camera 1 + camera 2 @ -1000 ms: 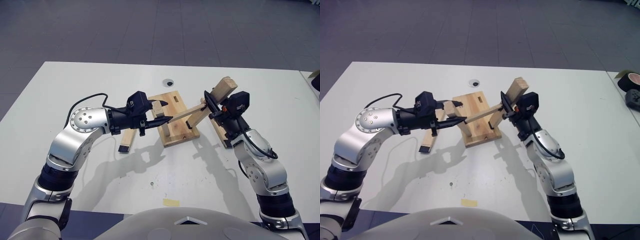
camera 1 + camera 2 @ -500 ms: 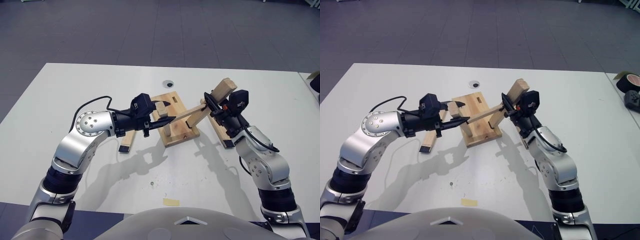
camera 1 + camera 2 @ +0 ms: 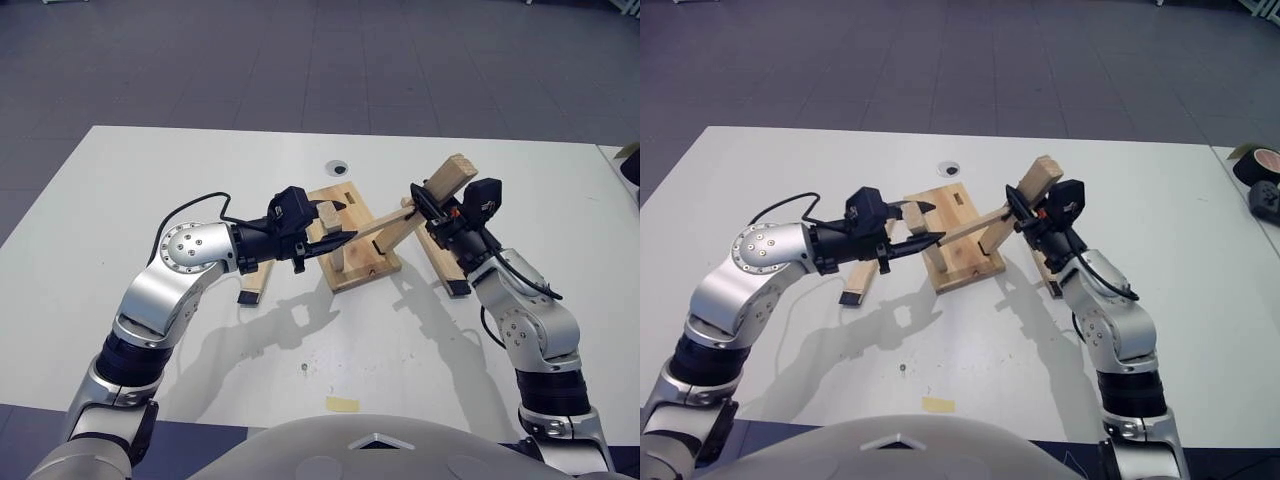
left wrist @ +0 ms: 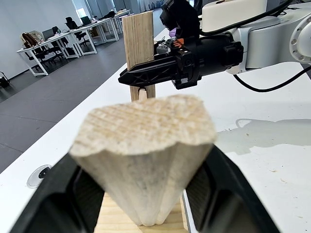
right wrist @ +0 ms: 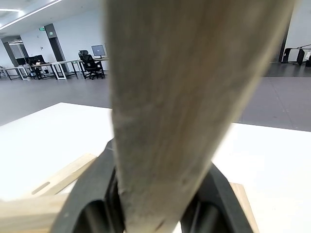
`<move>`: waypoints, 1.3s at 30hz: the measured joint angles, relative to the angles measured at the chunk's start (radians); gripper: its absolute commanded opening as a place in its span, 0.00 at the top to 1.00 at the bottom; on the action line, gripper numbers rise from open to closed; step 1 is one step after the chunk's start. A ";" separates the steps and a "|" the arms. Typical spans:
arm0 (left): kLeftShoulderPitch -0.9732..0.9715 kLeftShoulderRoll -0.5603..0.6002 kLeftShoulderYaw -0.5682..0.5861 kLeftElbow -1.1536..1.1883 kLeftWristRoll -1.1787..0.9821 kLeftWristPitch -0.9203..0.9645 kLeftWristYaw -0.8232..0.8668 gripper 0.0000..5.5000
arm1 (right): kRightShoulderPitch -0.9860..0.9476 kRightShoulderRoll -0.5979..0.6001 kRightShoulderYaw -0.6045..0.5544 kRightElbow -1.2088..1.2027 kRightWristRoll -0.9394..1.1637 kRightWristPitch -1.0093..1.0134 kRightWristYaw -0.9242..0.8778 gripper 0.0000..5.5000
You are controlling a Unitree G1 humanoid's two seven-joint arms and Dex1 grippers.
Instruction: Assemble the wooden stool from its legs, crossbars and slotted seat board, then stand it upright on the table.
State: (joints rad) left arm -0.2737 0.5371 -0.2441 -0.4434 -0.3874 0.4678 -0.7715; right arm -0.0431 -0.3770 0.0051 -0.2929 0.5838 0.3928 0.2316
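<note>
On the white table (image 3: 150, 180), near its middle, a slotted seat board (image 3: 368, 250) lying flat and turned askew. Above the board, a tilted wooden leg (image 3: 450, 176), upper end toward 1 o'clock, lower end down over the board's 3 o'clock side; touching or not, cannot tell. Clamped around that leg partway up, the right gripper (image 3: 422, 203), black fingers (image 5: 92, 194) tight against the wood on either side. Out of the leg toward 9 o'clock, a crossbar (image 3: 378, 224), raised clear of the board. At its free end, the left gripper (image 3: 345, 222), closed on the top of another leg standing at the board, pressed to both flanks of the end grain. At 9 o'clock of the board, just beside it, a loose leg (image 3: 256, 278) flat on the table, dark foot toward 6 o'clock. At 3 o'clock, beneath the right forearm, a second loose leg (image 3: 447, 268), also flat, dark foot toward 6 o'clock. At 12 o'clock, near the board, a round cable port (image 3: 338, 168) in the tabletop. At 6 o'clock, well apart, a yellow strip of tape (image 3: 342, 405).
</note>
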 measured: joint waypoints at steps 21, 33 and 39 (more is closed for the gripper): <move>-0.001 -0.019 -0.004 -0.029 0.000 -0.002 0.008 0.53 | 0.024 0.184 -0.257 -0.070 0.460 0.087 0.053 0.11; -0.008 -0.048 0.045 0.035 -0.004 0.046 0.055 0.16 | -0.165 0.114 -0.425 -0.008 0.586 0.064 -0.131 0.02; -0.020 -0.058 0.065 0.063 0.038 0.022 0.099 0.02 | -0.085 0.097 -0.309 0.071 0.298 0.039 -0.134 0.02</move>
State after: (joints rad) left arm -0.2936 0.4786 -0.1793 -0.3804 -0.3496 0.4898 -0.6725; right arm -0.1279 -0.2796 -0.3038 -0.2221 0.8814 0.4319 0.0976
